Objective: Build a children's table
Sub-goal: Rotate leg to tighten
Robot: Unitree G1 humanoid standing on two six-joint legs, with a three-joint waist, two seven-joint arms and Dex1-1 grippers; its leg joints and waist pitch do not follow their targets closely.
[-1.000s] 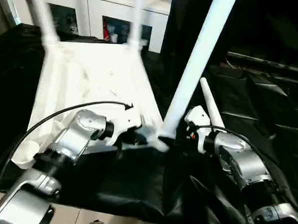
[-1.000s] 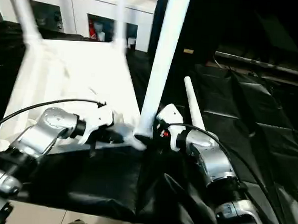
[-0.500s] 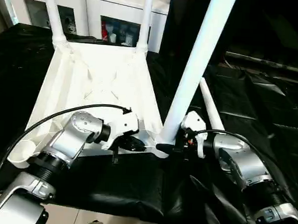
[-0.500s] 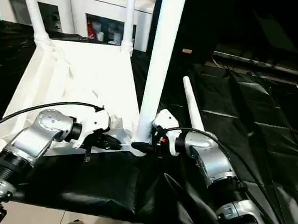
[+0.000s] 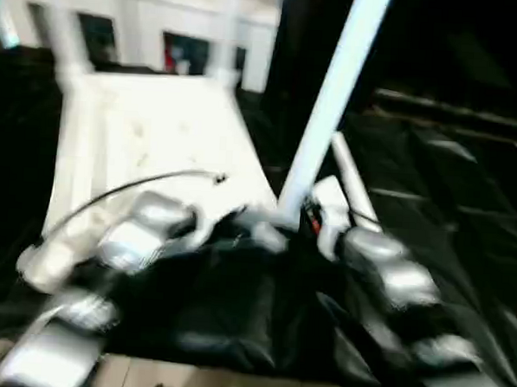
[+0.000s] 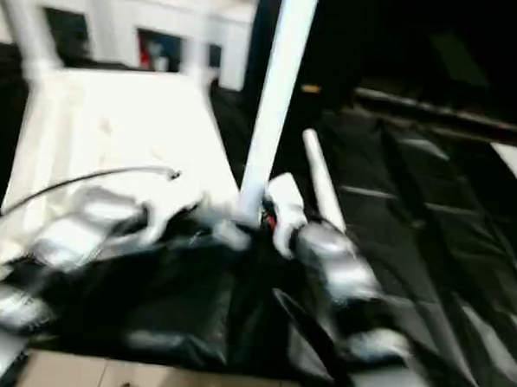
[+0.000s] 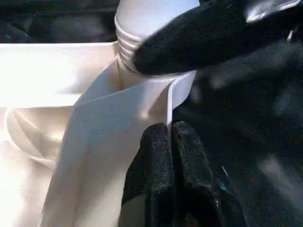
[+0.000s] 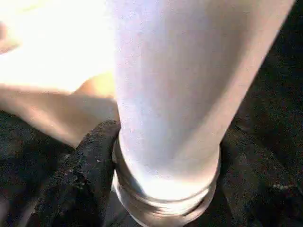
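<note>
Gripping the leg (image 8: 165, 94) low down, the right pincer (image 8: 161, 189) has one black finger on each side of the tube, just above its threaded end. In the head views this leg (image 5: 328, 110) rises from mid-frame up past the top edge, leaning slightly right, its long axis near upright. Its foot sits at the near right corner socket (image 7: 156, 90) of the tabletop (image 5: 149, 136), which lies underside up on the black-draped worktop (image 5: 450, 186), filling the left half of the frame. The thread ridges show just above the socket rim, so I judge the leg not fully home.

The left pincer (image 7: 173, 142) has its fingers closed, their tips pinching the tabletop's thin corner wall just below that socket; it seems to steady the corner by holding that wall, though the blurred head views cannot confirm this.

What the next move turns on: the socket lies directly under the right pincer, along the leg's own axis, so the right arm is the one to drive or turn the leg down.

A spare leg (image 5: 350, 177) lies flat just right of the corner, and two fitted legs (image 6: 20, 29) stand at the far corners, upper left.
</note>
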